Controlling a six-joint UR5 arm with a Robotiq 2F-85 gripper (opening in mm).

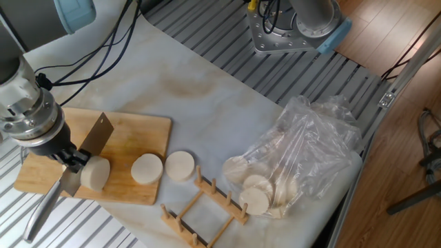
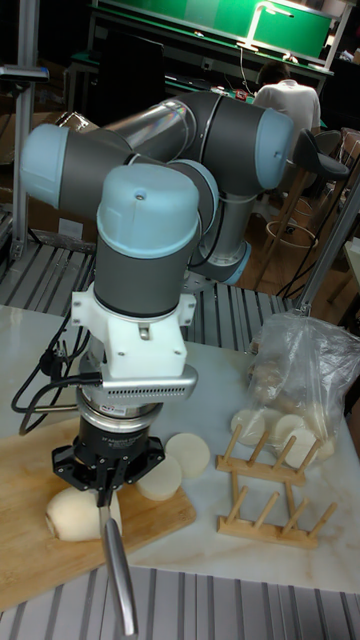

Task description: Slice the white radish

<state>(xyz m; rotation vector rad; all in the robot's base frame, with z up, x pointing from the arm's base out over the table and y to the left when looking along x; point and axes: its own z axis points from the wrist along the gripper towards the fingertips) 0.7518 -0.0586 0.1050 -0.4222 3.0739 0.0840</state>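
Observation:
The white radish (image 1: 96, 173) is a short cream stub lying on the wooden cutting board (image 1: 134, 131). The gripper (image 1: 71, 158) is shut on a steel knife (image 1: 94, 140), whose blade stands edge-down in the radish, near its right end. The knife's handle slants off the board toward the lower left. Two cut round slices (image 1: 147, 169) (image 1: 180, 166) lie to the right, one on the board's corner and one just off it. In the tall fixed view the gripper (image 2: 105, 491) hangs over the radish (image 2: 72, 516), and the knife handle (image 2: 119, 570) points at the camera.
A wooden dish rack (image 1: 204, 208) lies just past the board's right corner. Farther right sits a clear plastic bag (image 1: 303, 148) holding pale round slices. Black cables (image 1: 96, 52) trail from the arm across the marble top. The arm's base (image 1: 293, 27) stands at the back.

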